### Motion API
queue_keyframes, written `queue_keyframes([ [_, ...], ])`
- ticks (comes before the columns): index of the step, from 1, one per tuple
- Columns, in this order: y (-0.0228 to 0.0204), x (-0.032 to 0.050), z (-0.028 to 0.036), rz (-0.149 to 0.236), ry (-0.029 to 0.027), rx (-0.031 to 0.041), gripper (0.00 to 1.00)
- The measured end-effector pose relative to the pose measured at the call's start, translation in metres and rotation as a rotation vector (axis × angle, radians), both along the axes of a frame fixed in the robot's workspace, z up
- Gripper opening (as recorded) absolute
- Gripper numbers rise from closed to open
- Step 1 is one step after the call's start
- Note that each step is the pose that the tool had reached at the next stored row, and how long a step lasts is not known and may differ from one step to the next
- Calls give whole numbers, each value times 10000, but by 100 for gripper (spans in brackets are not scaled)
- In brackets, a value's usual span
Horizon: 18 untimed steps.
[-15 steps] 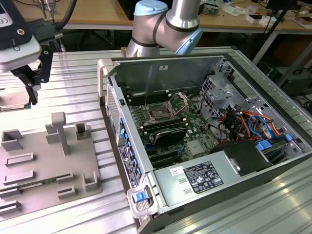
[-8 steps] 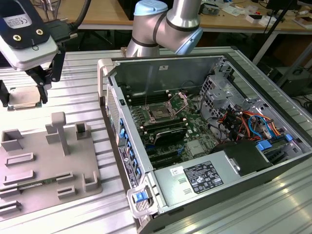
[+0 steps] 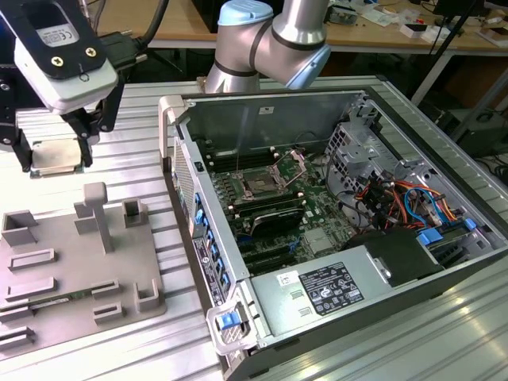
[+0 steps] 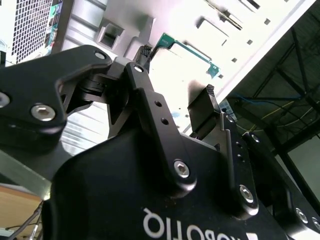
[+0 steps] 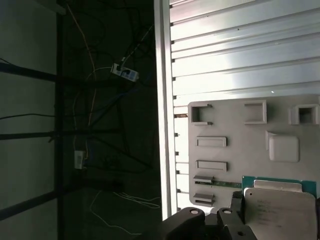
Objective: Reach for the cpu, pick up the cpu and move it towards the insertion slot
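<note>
exterior view: gripper (image 3: 55,161) is up at the exterior view's left, above the slatted table (image 3: 186,333), past the far end of the grey tray (image 3: 48,317). its jaws are pinched on the cpu (image 3: 51,155), one finger on each opposite edge, with the silver lid facing up and roughly level. the cpu is off the tray and well apart from the slot (image 3: 260,185), which sits in the green board inside the open case (image 3: 262,103) with its retention frame hinged up.

second wrist view: black fingers (image 4: 150,105) close in on a thin green board edge, the cpu (image 4: 192,51). the rest is glare, so contact at the pads can't be seen here.

first wrist view: cpu (image 5: 280,212) sits close to the camera, pale lid with a green rim, and the tray (image 5: 235,165) lies further off beneath it, so it looks lifted clear.

handling, as a judgement: light, thin and stiff, so it won't flex. the metal lid is smooth and probably slippery, so pinching the edges is right and the faces shouldn't be gripped. the underside contacts are likely fragile, as is the socket. it's best kept flat and square, with modest squeeze; a tilted chip could twist out between the two pads.
</note>
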State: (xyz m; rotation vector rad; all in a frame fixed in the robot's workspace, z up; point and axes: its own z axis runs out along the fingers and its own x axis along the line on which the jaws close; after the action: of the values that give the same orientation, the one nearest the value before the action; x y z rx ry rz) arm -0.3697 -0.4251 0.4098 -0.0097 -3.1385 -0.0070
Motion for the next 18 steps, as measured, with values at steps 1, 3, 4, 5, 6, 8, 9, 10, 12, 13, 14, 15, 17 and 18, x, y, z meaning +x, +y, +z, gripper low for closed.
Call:
queue_keyframes([
  [1,0,23,0,-1,-1,0,55],
  [3,0,50,-1,-1,-1,0,55],
  [4,0,65,-1,-1,0,0,55],
  [5,0,79,-1,0,-1,0,55],
  [6,0,92,-1,-1,-1,0,55],
  [8,0,124,-1,0,0,0,55],
  [9,0,137,-1,0,0,0,55],
  [10,0,157,-1,0,0,0,55],
  [12,0,219,-2,0,-1,0,55],
  [13,0,240,-2,0,0,-1,55],
  [14,0,258,-3,0,-1,0,55],
  [15,0,271,-3,0,-1,0,55],
  [17,0,298,-3,0,0,0,55],
  [18,0,321,-4,-1,0,0,55],
])
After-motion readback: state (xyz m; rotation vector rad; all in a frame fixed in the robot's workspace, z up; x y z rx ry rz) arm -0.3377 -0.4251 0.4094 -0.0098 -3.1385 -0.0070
